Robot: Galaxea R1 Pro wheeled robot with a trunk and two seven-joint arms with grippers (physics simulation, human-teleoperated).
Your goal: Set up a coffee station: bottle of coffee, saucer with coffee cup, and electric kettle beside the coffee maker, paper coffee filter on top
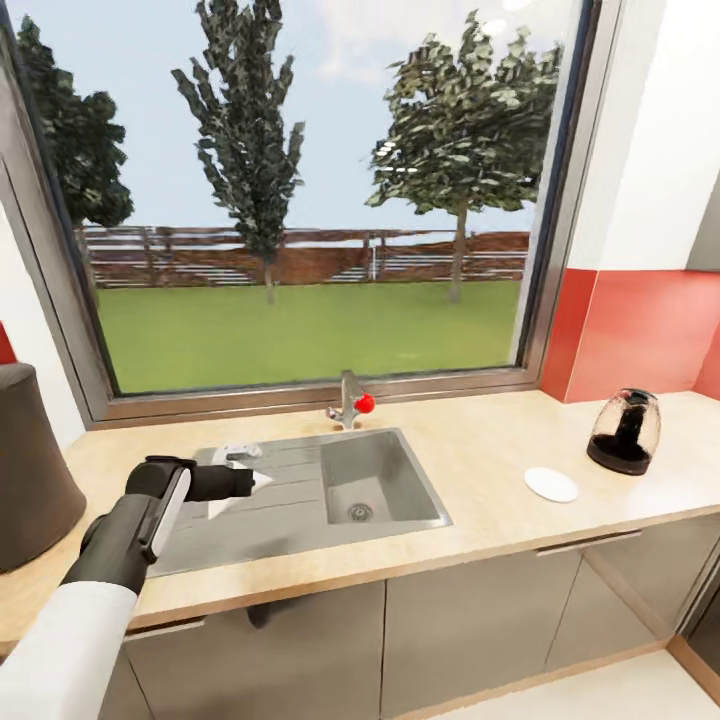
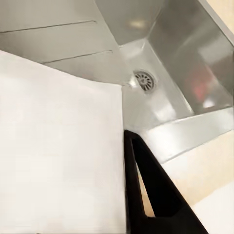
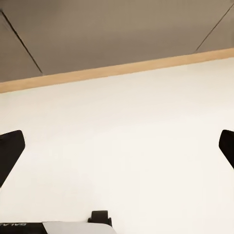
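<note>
My left gripper (image 1: 250,483) hovers over the sink's drainboard, shut on a white paper coffee filter (image 1: 230,498). In the left wrist view the filter (image 2: 58,156) covers much of the picture beside one black finger (image 2: 151,190); the other finger is hidden behind the paper. A white saucer (image 1: 551,484) lies on the counter to the right of the sink. Beyond it stands a clear-domed appliance with a black base (image 1: 624,430); I cannot tell whether it is the coffee maker or the kettle. My right gripper (image 3: 117,146) is open over the pale floor, holding nothing.
A steel sink (image 1: 372,478) with a red-knobbed tap (image 1: 352,403) sits in the wooden countertop (image 1: 480,450) under a large window. A big dark rounded object (image 1: 25,470) stands at the counter's left end. Grey cabinet fronts (image 1: 470,620) run below.
</note>
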